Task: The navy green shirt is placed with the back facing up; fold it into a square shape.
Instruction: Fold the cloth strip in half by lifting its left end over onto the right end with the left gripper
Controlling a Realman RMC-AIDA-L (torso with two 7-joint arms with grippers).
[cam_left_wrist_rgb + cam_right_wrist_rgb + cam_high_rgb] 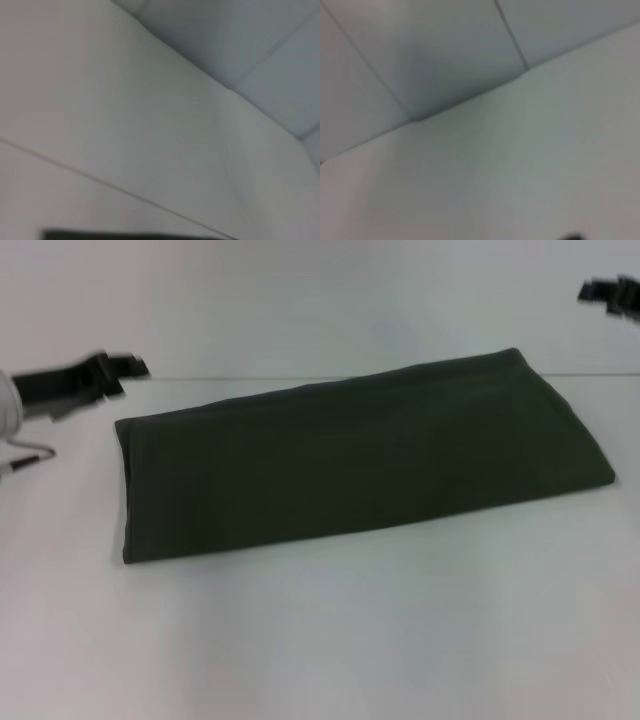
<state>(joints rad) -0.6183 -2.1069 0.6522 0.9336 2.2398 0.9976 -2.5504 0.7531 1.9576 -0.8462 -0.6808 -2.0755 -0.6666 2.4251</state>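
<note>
Nearest to me lies a broad bare stretch of the white table top [330, 640], with nothing on it between my body and the cloth. Beyond that band sits the navy green shirt [360, 465], a dark olive soft cloth folded into a long flat band, plain side up, lying slantwise across the middle of the table. Its near long edge runs straight from low on my left up toward my right; its short left edge is a crisp fold, and its right end tapers to a corner close to the far seam of the table. My left gripper [110, 375] hangs off the shirt's far left corner, apart from the cloth, over bare table; it is slightly open. Farthest off, my right gripper [612, 292] hangs beyond the shirt's far right corner, well apart from it, likewise partly open.
</note>
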